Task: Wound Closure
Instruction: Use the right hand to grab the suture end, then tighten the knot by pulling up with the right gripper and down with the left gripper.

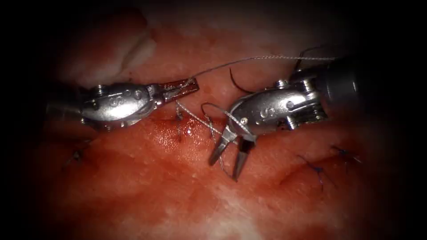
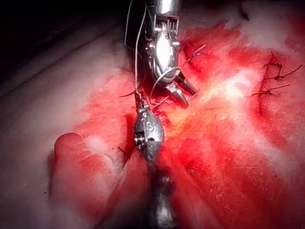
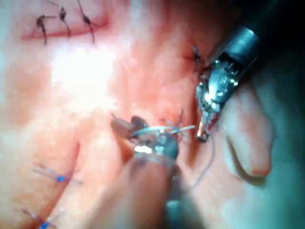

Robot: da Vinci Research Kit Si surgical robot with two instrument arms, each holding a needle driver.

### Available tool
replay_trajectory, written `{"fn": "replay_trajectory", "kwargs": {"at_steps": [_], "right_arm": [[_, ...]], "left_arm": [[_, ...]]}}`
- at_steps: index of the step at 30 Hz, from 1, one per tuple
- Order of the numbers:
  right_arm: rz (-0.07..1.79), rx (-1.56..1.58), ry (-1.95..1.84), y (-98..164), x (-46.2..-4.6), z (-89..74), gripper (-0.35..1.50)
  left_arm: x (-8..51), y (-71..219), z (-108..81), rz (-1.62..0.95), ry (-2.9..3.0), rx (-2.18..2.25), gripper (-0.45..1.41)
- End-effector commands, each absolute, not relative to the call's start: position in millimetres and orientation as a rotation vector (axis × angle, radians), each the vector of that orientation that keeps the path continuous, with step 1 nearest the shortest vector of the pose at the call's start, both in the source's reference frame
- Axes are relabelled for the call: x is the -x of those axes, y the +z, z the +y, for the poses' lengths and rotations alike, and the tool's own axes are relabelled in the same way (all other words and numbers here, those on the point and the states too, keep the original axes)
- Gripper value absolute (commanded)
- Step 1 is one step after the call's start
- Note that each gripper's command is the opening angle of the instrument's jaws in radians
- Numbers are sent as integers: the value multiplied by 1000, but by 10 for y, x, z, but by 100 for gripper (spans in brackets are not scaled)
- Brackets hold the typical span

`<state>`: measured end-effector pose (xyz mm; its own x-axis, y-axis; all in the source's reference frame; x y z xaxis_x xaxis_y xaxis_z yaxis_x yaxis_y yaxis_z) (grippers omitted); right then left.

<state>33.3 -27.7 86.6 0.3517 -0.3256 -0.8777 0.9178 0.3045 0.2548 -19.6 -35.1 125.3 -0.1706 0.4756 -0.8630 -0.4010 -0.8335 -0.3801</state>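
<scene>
My left tool has its jaws clenched on the thread, which runs in a slack curve from the tips toward the upper right. My right tool points down at the tissue with jaws parted, grasping nothing; thread is looped around its wrist. I cannot identify the needle: a dark curved strand above the right tool may be needle or thread. A stitch sits just below the left tool's tips. The tissue is wet with red fluid. The left wrist view adds 3 dark stitches well apart from both tools.
</scene>
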Motion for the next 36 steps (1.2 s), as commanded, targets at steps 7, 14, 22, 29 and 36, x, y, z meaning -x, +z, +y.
{"fn": "replay_trajectory", "kwargs": {"at_steps": [7,14,22,29,36], "right_arm": [[809,-835,-960,877,-348,-290,32],[792,-827,-978,886,-359,-299,-35],[850,-831,-947,876,-360,-288,-35],[963,-796,-813,866,-354,-263,-35],[1108,-767,-485,866,-336,-201,-35]], "left_arm": [[200,1255,-358,-88,2042,1542,-45],[196,1247,-365,-96,2040,1543,-45],[191,1232,-381,-110,2039,1547,-45],[183,1218,-409,-121,2043,1557,-45],[192,1189,-466,-135,2050,1566,-45]]}}
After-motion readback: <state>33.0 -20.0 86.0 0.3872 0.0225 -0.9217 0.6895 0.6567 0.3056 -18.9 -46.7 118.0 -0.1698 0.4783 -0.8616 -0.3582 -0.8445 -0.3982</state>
